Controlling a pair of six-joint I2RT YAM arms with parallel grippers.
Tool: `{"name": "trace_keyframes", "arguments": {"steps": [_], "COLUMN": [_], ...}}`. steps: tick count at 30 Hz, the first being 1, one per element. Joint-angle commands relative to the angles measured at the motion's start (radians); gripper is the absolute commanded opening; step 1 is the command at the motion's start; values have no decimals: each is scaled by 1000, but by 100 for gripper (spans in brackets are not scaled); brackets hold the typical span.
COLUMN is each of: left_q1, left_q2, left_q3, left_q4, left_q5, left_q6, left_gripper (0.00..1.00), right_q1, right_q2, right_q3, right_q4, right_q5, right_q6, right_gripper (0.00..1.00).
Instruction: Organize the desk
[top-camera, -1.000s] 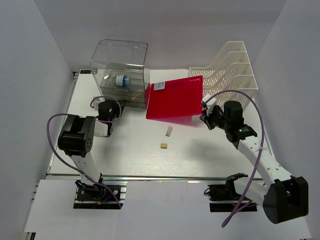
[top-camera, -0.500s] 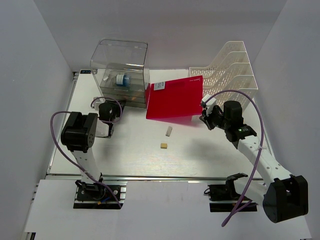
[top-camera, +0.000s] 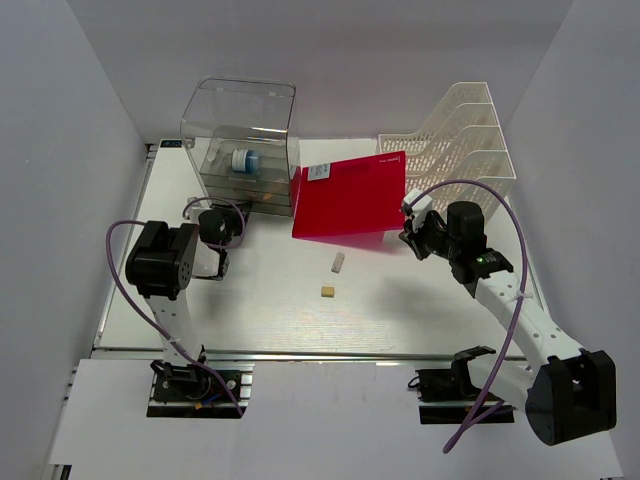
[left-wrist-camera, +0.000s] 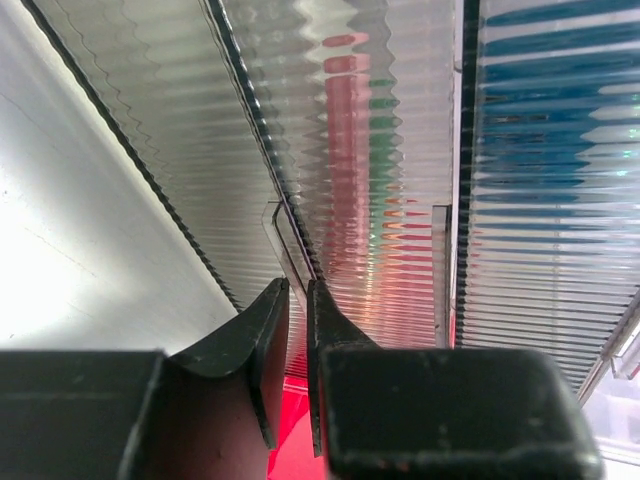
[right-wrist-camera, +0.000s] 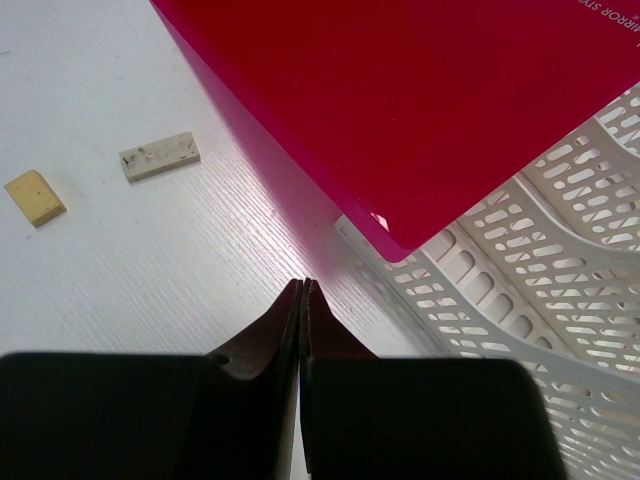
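Directly under the closed, empty right hand (right-wrist-camera: 302, 284) lies the white desk (right-wrist-camera: 150, 260).

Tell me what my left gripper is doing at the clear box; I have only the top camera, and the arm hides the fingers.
Observer: Left wrist view: the left gripper straddles a thin clear tab on the drawer box front, jaws nearly together.
Operator: Pinched?
Observer: Cannot tell; a slim gap shows beside the tab.
Operator: And the other arm?
Observer: The right gripper is shut and empty, above bare desk, just short of a corner of the red folder.
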Motion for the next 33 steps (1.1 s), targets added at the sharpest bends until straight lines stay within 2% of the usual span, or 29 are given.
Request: {"name": "trace_keyframes", "arguments": {"steps": [1, 16, 24, 31, 33], "left_q1": [6, 6, 6, 6, 15], "left_q2": [4, -1, -79, -170, -194], "left_q3": [-8, -40, -172, -247, -248], "left_q4": [51, 93, 143, 107, 73], "left_q5": [4, 4, 4, 21, 24], "left_q6": [-6, -6, 0, 24, 27], "left_gripper": [23, 0, 0, 0, 21], "right_q1": [2, 0, 0, 0, 0], "right_q2": [0, 0, 6, 11, 15], "right_q3": [2, 2, 2, 2, 4], "right_q4": [26, 24, 26, 21, 14], "right_q5": [8, 7, 2, -1, -16], "right_q6": [-11, -16, -16, -24, -34], "right_gripper": [0, 0, 0, 0, 0]}}
